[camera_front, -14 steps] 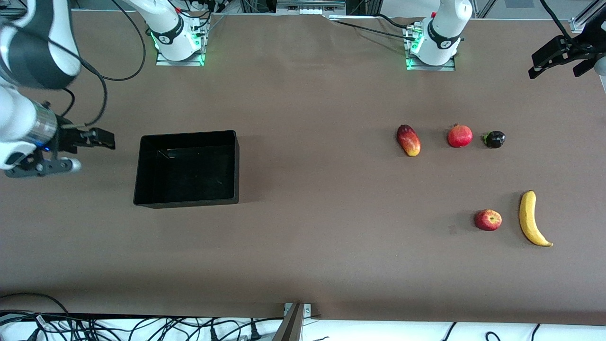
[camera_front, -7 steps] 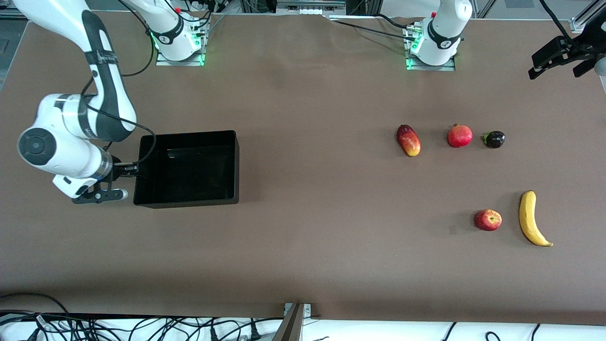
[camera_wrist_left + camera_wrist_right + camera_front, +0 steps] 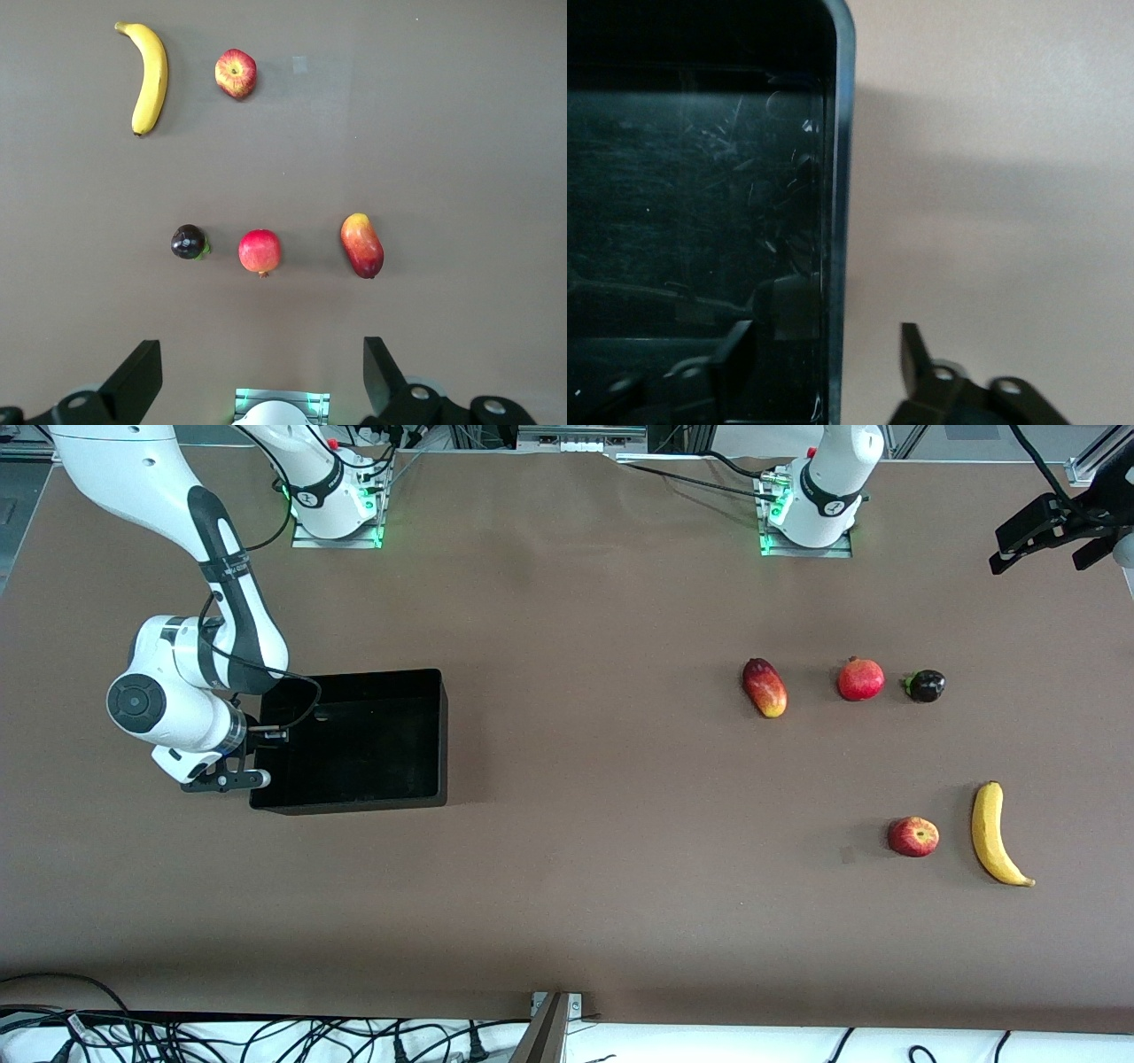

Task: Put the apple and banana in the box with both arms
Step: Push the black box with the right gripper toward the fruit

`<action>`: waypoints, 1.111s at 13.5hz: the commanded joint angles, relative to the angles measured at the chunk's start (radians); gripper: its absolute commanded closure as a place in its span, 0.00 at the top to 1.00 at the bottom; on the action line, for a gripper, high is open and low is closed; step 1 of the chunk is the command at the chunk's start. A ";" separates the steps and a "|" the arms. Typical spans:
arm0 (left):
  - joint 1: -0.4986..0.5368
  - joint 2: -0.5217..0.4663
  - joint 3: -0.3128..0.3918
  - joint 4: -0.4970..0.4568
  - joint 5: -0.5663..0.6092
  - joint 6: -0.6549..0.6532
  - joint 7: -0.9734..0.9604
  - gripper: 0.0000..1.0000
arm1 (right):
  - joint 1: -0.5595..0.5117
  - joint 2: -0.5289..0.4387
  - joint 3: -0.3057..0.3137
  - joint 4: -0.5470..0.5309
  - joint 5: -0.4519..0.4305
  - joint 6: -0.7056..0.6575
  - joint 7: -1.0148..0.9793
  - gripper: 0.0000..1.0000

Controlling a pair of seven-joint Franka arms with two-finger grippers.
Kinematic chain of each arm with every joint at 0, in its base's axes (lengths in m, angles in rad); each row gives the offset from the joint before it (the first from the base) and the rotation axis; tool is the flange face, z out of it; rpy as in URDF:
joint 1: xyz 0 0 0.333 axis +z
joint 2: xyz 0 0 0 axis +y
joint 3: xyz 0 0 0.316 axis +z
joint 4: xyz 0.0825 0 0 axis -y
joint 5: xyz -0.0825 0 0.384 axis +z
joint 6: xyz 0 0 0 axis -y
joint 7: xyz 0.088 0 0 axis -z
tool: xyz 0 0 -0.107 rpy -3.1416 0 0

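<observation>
The black box [image 3: 425, 797] lies toward the right arm's end of the table and holds nothing. My right gripper [image 3: 259, 755] is open at the box's end wall. In the right wrist view the gripper [image 3: 828, 359] has one finger inside that wall [image 3: 838, 204] and one outside. The apple [image 3: 913, 837] and the banana [image 3: 992, 834] lie side by side toward the left arm's end. Both show in the left wrist view, the apple [image 3: 236, 73] and the banana [image 3: 151, 75]. My left gripper [image 3: 1036, 549] hangs open and empty, high over the table's edge; it also shows in its wrist view [image 3: 261, 372].
A mango [image 3: 765, 687], a pomegranate [image 3: 860, 679] and a small dark fruit [image 3: 926, 685] lie in a row farther from the front camera than the apple. Bare brown table lies between the box and the fruits. Cables hang along the near edge.
My right arm has come almost straight down from high above the table and brought its open gripper onto the box's end wall. The left arm and the fruits have not moved.
</observation>
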 commanded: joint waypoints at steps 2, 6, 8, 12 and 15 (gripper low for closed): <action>0.012 -0.006 -0.006 -0.016 -0.022 0.023 -0.004 1.00 | -0.005 -0.019 0.003 -0.009 0.059 -0.002 -0.022 0.00; 0.012 0.012 -0.006 -0.019 -0.022 0.049 -0.004 1.00 | 0.007 -0.045 0.050 0.043 0.072 -0.009 -0.044 0.00; 0.014 0.018 -0.005 -0.019 -0.022 0.056 -0.004 1.00 | 0.016 -0.044 0.113 0.136 0.075 -0.080 -0.035 0.00; 0.024 0.052 -0.002 -0.019 -0.018 0.105 -0.003 1.00 | 0.189 0.074 0.171 0.401 0.099 -0.214 0.230 0.00; 0.053 0.148 0.006 -0.019 -0.008 0.222 0.019 1.00 | 0.342 0.221 0.176 0.585 0.125 -0.236 0.491 0.00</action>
